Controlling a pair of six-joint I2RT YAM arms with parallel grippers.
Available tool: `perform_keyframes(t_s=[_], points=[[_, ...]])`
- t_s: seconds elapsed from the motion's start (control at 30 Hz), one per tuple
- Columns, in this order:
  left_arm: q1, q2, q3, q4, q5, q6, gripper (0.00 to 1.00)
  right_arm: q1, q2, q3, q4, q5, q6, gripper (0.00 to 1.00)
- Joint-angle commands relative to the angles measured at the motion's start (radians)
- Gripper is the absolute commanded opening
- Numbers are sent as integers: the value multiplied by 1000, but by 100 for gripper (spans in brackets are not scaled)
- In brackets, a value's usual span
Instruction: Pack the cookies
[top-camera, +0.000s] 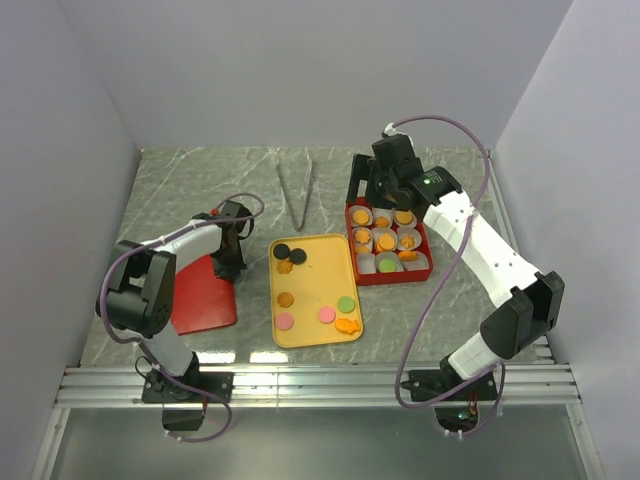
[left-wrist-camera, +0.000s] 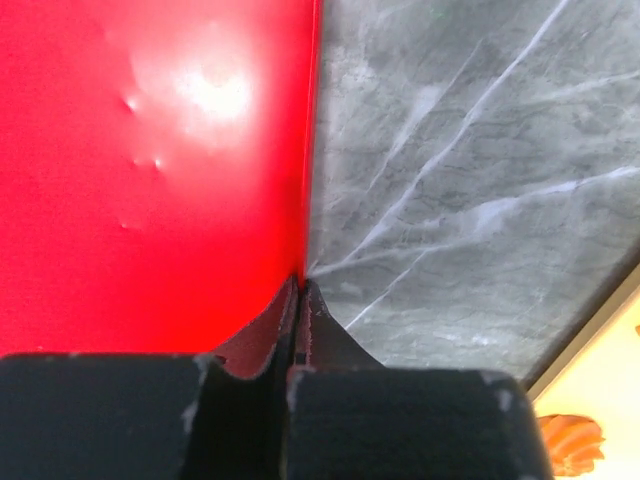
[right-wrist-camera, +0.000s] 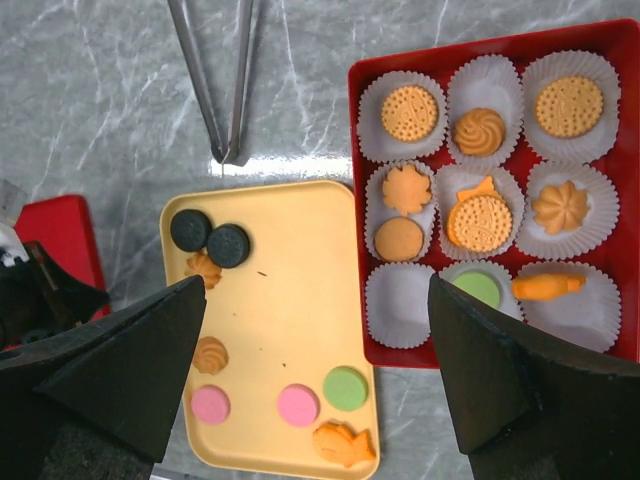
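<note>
We see the left claw (left-wrist-camera: 300, 300) pinched together on the edge of a red lid (left-wrist-camera: 150, 200) lying on the counter (left-wrist-camera: 480, 180). The right claw (right-wrist-camera: 318, 290) gapes wide above the red box beside the yellow tray (right-wrist-camera: 290, 300), where 8 cookies (right-wrist-camera: 345, 388) lie loose. More cookies sit in the red box (right-wrist-camera: 355, 200) just right of the tray. In its near right corner, the long orange cookie (right-wrist-camera: 548, 287) lies left to right.

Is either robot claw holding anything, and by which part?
The left gripper pinches the red lid by its edge; the right gripper is open, holding nothing.
</note>
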Motion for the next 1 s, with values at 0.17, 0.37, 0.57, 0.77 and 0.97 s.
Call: perform_keyframes(t_s=[0.17,0.37,0.57,0.77,0.97], points=[[-2,-86,209,-187,-64,14,0,-28,-31,66,0,-133,-71,98],[-2,-181,470,-255,13,40,1,-87,-49,110,91,-466,-13,98],[-2,-257,661,-184,138,11,1,-219,-150,-130,602,-864,289,98],[-2,-287,829,-101,326,-3,0,-226,7,-151,1075,-1161,591,99],[-2,-346,853,107,634,-83,0,-223,262,-199,1848,-1215,1157,99]])
